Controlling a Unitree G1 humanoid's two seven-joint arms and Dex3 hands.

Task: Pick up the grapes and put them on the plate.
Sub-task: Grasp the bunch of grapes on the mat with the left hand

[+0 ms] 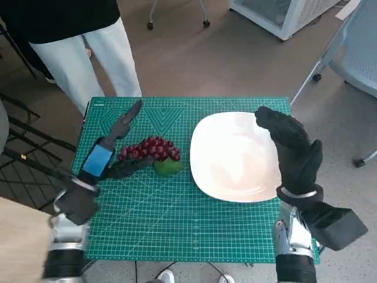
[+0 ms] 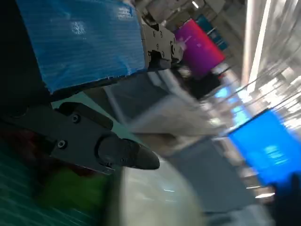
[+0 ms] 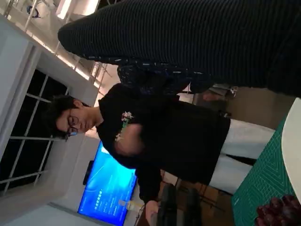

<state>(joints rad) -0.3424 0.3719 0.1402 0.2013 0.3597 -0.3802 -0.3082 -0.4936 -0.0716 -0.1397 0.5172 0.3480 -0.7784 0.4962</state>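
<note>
Nearest the robot, 2 forearms rise from the near edge of the green cutting mat [image 1: 177, 224], which covers the small table.

The left hand [image 1: 115, 150] is held above the mat beside the grapes [image 1: 150, 148]. In the head view, 1 finger extends toward the far side of the mat, and another finger reaches above the near edge of the bunch. The grapes are not clamped: the left hand is open above the mat, and the left wrist view is blurred, with red and green smears behind the black fingers [image 2: 108, 150].

The grapes, a dark red bunch with a green leaf [image 1: 168, 167], rest on the mat, just beside the near-left rim of the white plate [image 1: 235, 159] but apart from it. No lift is visible.

The right hand [image 1: 291, 150], in its black knitted glove, is held above the right portion of the plate. Its fingers are loosely apart and nothing is held in it.

At the far side of the table, a person [image 1: 88, 53] in white trousers is standing.

Task status, as judged: 0 of 2 steps are complete. The approach to the grapes is under way; the grasp is not yet made. Lifting, carrying to the right, and release onto the plate remain.
</note>
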